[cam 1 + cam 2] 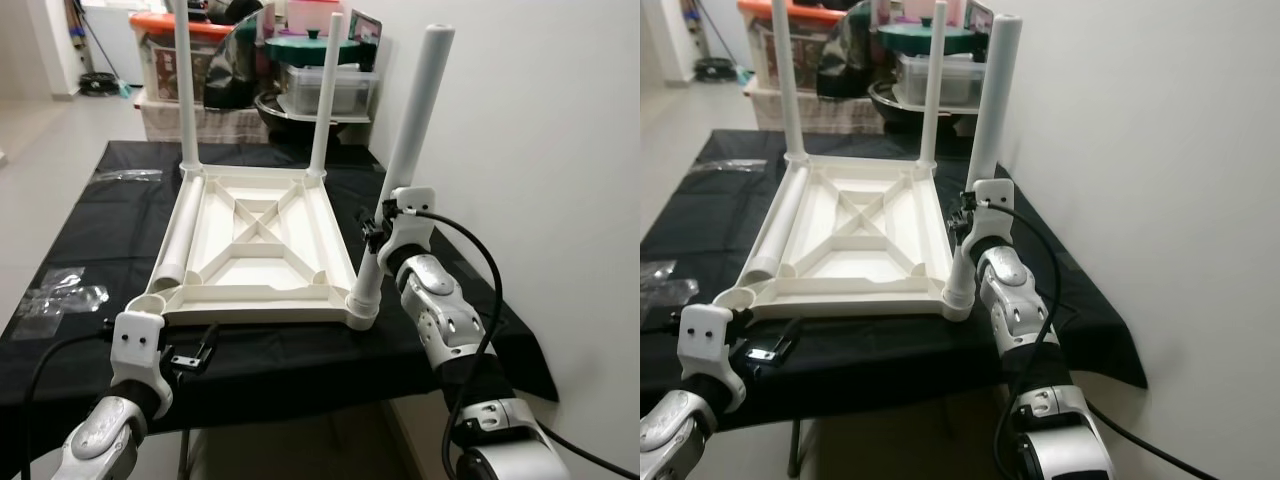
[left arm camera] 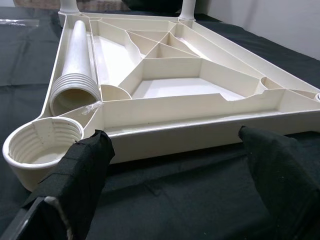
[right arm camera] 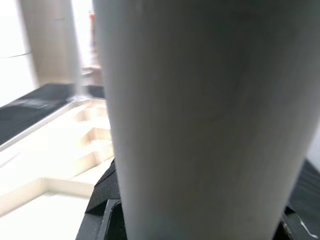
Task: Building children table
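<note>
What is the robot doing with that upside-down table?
It is putting together a small white table top that lies upside down on a black cloth. Two legs stand at the far corners. The right gripper holds a third leg standing in the near right socket. A fourth leg lies loose inside the table, and the near left socket is empty. The left gripper waits open before the near edge.

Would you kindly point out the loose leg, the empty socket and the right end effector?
loose leg (image 1: 176,236), left eye view, mid-shaft, lying in the tabletop.
empty socket (image 2: 42,142), left wrist view, near rim.
right end effector (image 1: 374,233), left eye view, at the leg it grips.
</note>
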Tool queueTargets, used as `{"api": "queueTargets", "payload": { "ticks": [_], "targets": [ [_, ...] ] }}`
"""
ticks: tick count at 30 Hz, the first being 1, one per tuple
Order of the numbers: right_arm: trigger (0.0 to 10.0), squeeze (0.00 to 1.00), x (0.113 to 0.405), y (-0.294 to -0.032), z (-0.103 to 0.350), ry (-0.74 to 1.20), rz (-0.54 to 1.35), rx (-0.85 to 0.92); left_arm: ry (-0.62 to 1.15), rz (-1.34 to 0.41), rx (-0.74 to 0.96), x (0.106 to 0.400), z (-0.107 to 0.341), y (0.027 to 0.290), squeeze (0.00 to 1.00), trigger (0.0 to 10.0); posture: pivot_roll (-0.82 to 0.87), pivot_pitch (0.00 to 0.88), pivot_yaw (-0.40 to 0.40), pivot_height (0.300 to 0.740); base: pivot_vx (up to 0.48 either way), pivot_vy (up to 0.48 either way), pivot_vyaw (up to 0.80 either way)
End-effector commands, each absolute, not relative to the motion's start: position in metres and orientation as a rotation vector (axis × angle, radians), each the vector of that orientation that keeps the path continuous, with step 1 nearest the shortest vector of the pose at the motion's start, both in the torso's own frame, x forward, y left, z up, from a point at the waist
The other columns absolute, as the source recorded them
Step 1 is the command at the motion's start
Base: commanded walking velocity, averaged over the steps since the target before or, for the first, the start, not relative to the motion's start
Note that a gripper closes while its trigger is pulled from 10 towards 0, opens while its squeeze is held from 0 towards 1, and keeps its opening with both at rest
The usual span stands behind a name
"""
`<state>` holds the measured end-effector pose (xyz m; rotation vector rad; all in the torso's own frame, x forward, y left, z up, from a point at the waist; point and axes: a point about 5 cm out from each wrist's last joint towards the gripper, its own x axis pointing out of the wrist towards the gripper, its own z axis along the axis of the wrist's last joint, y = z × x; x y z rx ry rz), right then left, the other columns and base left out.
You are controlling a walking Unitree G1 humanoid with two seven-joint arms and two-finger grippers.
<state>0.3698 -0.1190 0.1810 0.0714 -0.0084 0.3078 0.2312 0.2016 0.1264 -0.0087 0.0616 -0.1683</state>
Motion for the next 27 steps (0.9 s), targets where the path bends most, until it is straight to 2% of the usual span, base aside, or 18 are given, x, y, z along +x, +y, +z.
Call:
{"api": "queueTargets", "payload": {
  "ticks": [1,3,4,6,7,8,10,27],
  "targets": [
    [0.0,0.0,0.35,-0.107,0.123,0.284,0.492,0.145,0.07,-0.181,-0.01,0.231,0.125,0.198,0.0,10.0,0.07,0.0,-0.11,0.74,0.0,0.0,0.0],
    [0.0,0.0,0.348,-0.105,0.125,0.281,0.54,0.144,0.071,-0.182,-0.011,0.231,0.124,0.198,0.0,10.0,0.07,0.0,-0.11,0.74,0.0,0.0,0.0],
    [0.0,0.0,0.343,-0.1,0.129,0.276,0.659,0.138,0.07,-0.183,-0.014,0.231,0.125,0.198,0.0,10.0,0.07,0.0,-0.11,0.74,0.0,0.0,0.0],
    [0.0,0.0,0.343,-0.1,0.129,0.276,0.659,0.138,0.07,-0.183,-0.014,0.231,0.125,0.198,0.0,10.0,0.07,0.0,-0.11,0.74,0.0,0.0,0.0],
    [0.0,0.0,0.336,-0.097,0.133,0.262,0.769,0.125,0.07,-0.184,-0.016,0.232,0.125,0.197,0.0,10.0,0.07,0.0,-0.11,0.74,0.0,0.0,0.0],
    [0.0,0.0,0.336,-0.097,0.133,0.262,0.769,0.125,0.07,-0.184,-0.016,0.232,0.125,0.197,0.0,10.0,0.07,0.0,-0.11,0.74,0.0,0.0,0.0],
    [0.0,0.0,0.311,-0.09,0.148,0.216,1.134,0.093,0.068,-0.187,-0.019,0.233,0.125,0.197,0.0,10.0,0.07,0.0,-0.11,0.74,0.0,0.0,0.0],
    [0.0,0.0,0.299,-0.08,0.151,0.218,1.417,0.179,0.07,-0.178,-0.018,0.231,0.125,0.2,0.0,10.0,0.09,0.0,-0.122,0.74,0.0,0.0,0.0]
  ]
}}
